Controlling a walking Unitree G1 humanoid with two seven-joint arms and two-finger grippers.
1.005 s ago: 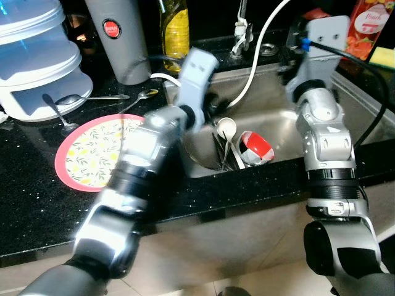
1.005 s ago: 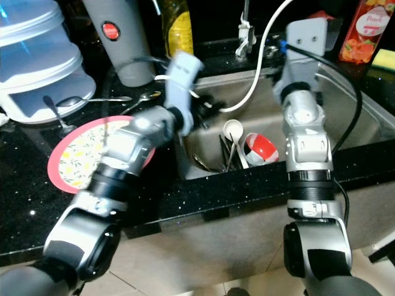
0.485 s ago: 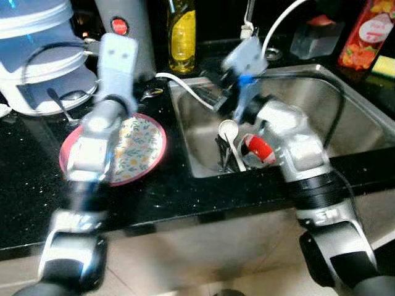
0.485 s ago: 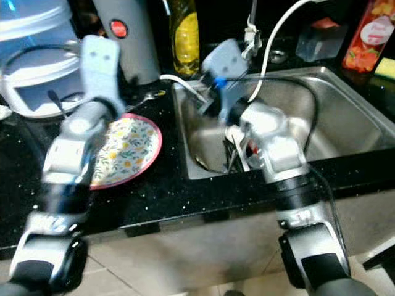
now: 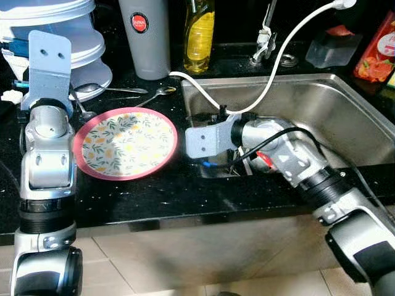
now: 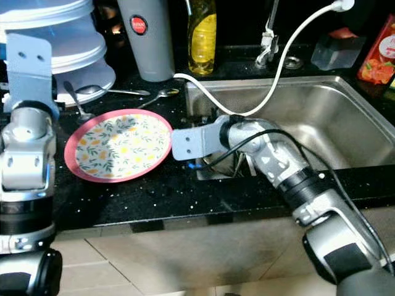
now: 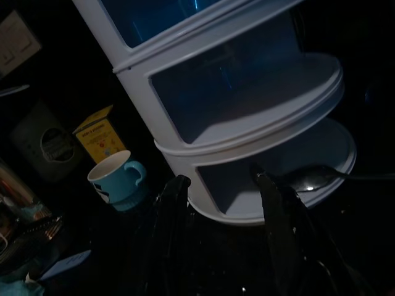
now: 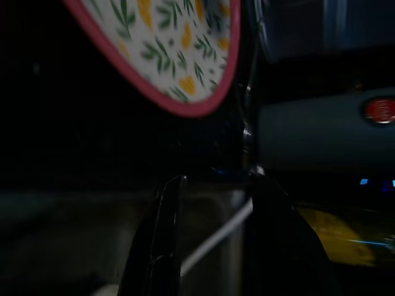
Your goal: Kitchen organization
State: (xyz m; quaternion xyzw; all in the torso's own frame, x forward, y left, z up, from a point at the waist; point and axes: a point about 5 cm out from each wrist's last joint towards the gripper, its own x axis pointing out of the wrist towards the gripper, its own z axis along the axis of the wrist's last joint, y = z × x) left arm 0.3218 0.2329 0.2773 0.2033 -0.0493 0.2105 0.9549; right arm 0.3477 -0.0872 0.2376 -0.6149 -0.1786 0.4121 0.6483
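I see my right gripper [image 8: 213, 203] with fingers spread apart at the sink [image 5: 345, 111] edge near the flowered plate [image 5: 126, 142] on the counter, my left gripper [image 7: 225, 203] likewise spread before the white tiered rack [image 7: 247, 111].

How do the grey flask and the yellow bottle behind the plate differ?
The grey flask is wide, opaque and straight-sided, with a round red badge; the yellow bottle is slimmer, see-through, and narrows toward its top. The flask stands further from the sink than the bottle. Both stand upright on the black counter, behind the plate.
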